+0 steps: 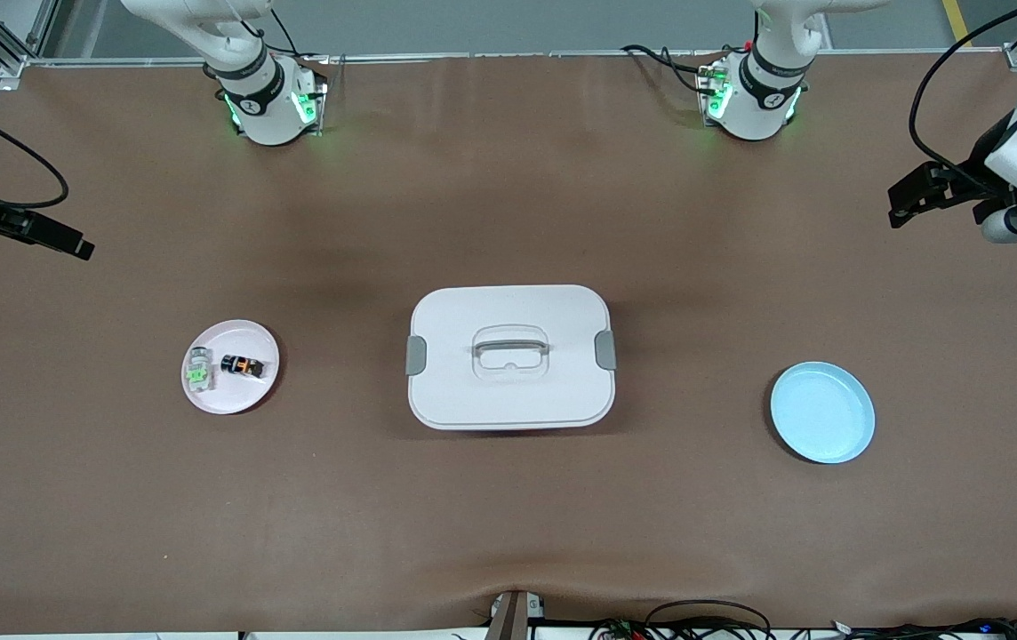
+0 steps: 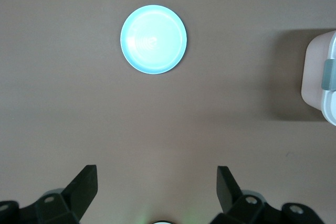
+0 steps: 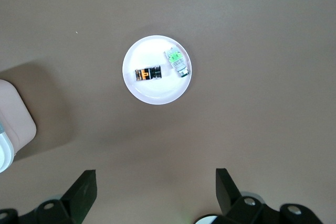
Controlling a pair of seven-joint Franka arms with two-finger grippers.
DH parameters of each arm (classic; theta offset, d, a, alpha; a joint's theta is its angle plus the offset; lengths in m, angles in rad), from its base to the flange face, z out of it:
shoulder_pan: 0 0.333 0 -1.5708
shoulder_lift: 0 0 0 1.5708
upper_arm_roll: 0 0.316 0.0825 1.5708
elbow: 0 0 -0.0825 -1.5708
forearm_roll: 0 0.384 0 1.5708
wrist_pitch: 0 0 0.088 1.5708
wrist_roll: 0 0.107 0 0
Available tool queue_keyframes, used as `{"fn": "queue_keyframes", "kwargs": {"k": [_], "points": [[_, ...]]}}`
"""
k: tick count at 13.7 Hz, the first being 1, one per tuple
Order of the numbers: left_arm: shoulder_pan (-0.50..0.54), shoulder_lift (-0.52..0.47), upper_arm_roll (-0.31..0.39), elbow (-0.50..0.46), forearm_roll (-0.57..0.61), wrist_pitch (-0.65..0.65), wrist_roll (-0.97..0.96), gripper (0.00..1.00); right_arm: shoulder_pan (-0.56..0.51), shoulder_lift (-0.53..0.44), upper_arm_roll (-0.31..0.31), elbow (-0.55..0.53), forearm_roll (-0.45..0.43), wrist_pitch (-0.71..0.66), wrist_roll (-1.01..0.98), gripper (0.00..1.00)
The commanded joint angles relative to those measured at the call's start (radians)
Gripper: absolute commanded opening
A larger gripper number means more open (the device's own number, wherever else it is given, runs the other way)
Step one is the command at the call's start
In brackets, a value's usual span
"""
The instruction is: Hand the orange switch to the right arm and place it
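Front view: brown matte worktop, slightly wrinkled along the edge nearest the camera. At the middle sits a white rounded-rectangular plastic box, lid on, with grey clips at both short ends and a recessed grey handle on top. Toward the right arm's end of the worktop lies a small round pale pink plate. On it sits the orange switch, a tiny black rectangular block with an orange-copper middle band, and just beside it a whitish translucent piece with green marks; the two look apart. Toward the left arm's end lies a round light blue plate, smooth, with a shallow rim. The right gripper hangs over bare worktop at its own end, well apart from the pink plate. The left gripper hangs over bare worktop at its end. Both arms wait.

Left wrist view: the left gripper's black jaws stand wide apart, nothing between them. Glossy blue plate centred below, one corner of the white box with a grey clip at the frame edge.

Right wrist view: the right gripper's jaws are equally wide apart and hold nothing. Pink plate below, orange switch lying flat near its centre, the green-marked piece next to it near the rim. A corner of the white box shows at the frame edge.
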Motion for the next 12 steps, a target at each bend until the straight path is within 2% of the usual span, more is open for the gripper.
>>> {"fn": "queue_keyframes", "kwargs": {"k": [1, 8, 12], "points": [[0.001, 0.011, -0.005, 0.028, 0.018, -0.016, 0.013, 1.0, -0.006, -0.03, 0.004, -0.029, 0.012, 0.008, -0.01, 1.0], [0.003, 0.011, -0.005, 0.023, 0.015, -0.01, 0.014, 1.0, 0.003, -0.036, 0.008, -0.026, 0.009, 0.016, -0.021, 1.0], [0.004, 0.011, -0.005, 0.019, 0.006, 0.005, 0.014, 1.0, 0.0, -0.044, 0.005, -0.02, 0.003, 0.014, -0.101, 1.0]]}}
